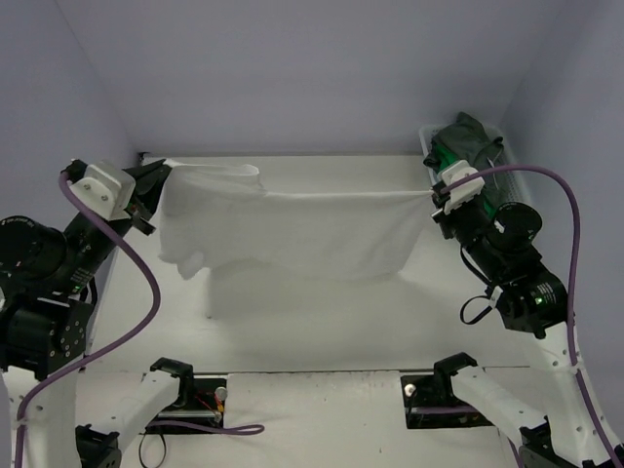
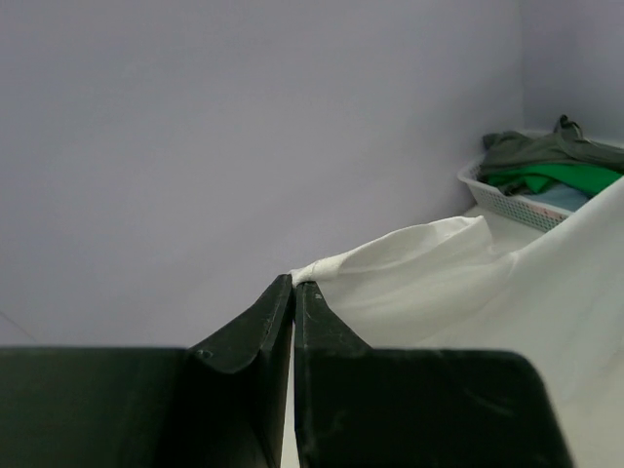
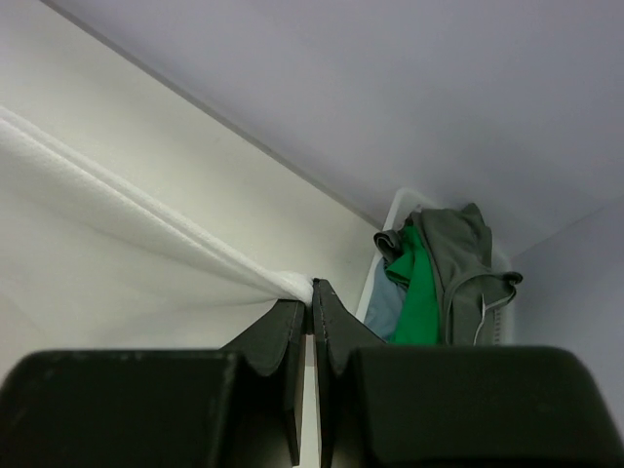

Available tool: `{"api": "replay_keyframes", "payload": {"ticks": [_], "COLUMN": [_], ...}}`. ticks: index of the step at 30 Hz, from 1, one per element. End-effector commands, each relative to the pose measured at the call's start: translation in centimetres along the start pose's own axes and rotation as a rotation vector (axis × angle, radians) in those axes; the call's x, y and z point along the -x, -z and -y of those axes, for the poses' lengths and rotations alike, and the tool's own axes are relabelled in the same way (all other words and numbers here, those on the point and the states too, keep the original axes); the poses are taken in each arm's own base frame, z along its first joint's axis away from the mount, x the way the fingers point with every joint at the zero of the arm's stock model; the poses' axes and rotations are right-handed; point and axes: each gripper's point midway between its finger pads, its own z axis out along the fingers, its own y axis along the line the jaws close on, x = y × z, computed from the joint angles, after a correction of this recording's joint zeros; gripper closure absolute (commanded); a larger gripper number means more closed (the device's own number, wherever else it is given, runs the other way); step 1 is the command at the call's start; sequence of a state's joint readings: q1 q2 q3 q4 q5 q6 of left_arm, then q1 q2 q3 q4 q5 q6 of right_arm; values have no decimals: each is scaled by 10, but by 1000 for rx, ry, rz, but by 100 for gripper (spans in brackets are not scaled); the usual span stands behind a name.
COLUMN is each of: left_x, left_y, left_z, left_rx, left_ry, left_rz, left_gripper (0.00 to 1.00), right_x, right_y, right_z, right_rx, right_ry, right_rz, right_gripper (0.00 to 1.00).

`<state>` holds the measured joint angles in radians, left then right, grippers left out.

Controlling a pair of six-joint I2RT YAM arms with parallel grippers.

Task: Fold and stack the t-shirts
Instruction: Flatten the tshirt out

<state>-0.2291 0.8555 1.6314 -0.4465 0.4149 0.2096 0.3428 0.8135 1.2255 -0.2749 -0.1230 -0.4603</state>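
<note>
I've got the white t-shirt (image 1: 283, 234) stretched mid-air over the far half of the worktop (image 1: 322, 331), left hand (image 2: 294, 285) and right hand (image 3: 312, 288) each pinching its edge. Thin grips; extra tension could slip one.

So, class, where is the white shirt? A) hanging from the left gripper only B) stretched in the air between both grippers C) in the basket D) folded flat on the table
B: the white shirt hangs spread out, its top corners pinched by the left gripper and the right gripper.
</note>
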Motion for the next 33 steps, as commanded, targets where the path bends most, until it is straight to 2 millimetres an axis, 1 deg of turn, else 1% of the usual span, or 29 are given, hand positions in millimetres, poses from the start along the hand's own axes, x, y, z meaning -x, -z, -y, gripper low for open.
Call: {"api": "replay_keyframes", "payload": {"ticks": [1, 2, 3, 5, 8, 11, 13, 14, 15, 16, 17, 18, 19, 20, 21, 22, 23, 24, 26, 27, 28, 29, 30, 31, 33], "left_x": [-7, -1, -2, 4, 5, 11, 18, 22, 31, 35, 39, 49, 58, 64, 76, 87, 93, 103, 112, 119, 122, 121, 120, 116, 101], "left_y": [-16, -17, -20, -21, -24, -23, -16, -11, 0, 3, 7, 19, 26, 32, 46, 54, 60, 72, 81, 93, 98, 103, 103, 103, 92], "left_z": [7, 9, 9, 13, 18, 24, 40, 46, 57, 61, 63, 67, 71, 72, 75, 75, 76, 77, 72, 74, 72, 72, 71, 71, 67], "left_rx": [-59, -74, -80, -107, -141, -177, -269, -303, -360, -376, -385, -396, -411, -412, -407, -394, -386, -366, -303, -283, -252, -231, -219, -214, -206], "left_ry": [69, 77, 89, 99, 103, 106, 104, 104, 95, 105, 108, 97, 80, 63, 29, -4, 5, -17, -55, -82, -94, -129, -141, -144, -140], "left_rz": [-32, -16, -17, -5, -6, 12, 44, 59, 96, 119, 135, 167, 203, 230, 274, 314, 330, 362, 399, 428, 437, 446, 445, 437, 394], "left_gripper": [100, 100, 100, 100, 100, 100, 100, 100, 100, 100, 100, 100, 100, 100, 100, 100, 100, 100, 100, 100, 100, 100, 100, 100, 100], "right_x": [17, 17, 15, 15, 19, 22, 27, 26, 31, 36, 43, 46, 50, 51, 52, 54, 56, 57, 61, 63, 64, 63, 62, 60, 58], "right_y": [-3, -5, -9, -11, -6, 3, 12, 16, 24, 31, 43, 49, 54, 61, 64, 67, 71, 73, 76, 77, 77, 73, 70, 67, 58], "right_z": [6, 4, 2, -5, -7, -16, -22, -31, -32, -32, -33, -33, -30, -24, -20, -17, -12, -11, -5, -2, -2, -1, -2, -2, -2], "right_rx": [-25, -17, -4, 28, 38, 83, 118, 165, 176, 179, 183, 185, 177, 147, 127, 104, 76, 69, 40, 27, 26, 26, 30, 35, 41], "right_ry": [-26, -31, -37, -45, -41, -46, -53, -70, -70, -77, -80, -73, -70, -62, -55, -58, -60, -69, -89, -101, -105, -107, -110, -104, -91], "right_rz": [65, 62, 55, 57, 86, 107, 123, 120, 140, 158, 187, 201, 216, 229, 239, 252, 268, 271, 288, 294, 298, 288, 280, 273, 260], "right_gripper": [100, 100, 100, 100, 100, 100, 100, 100, 100, 100, 100, 100, 100, 100, 100, 100, 100, 100, 100, 100, 100, 100, 100, 100, 100]}}
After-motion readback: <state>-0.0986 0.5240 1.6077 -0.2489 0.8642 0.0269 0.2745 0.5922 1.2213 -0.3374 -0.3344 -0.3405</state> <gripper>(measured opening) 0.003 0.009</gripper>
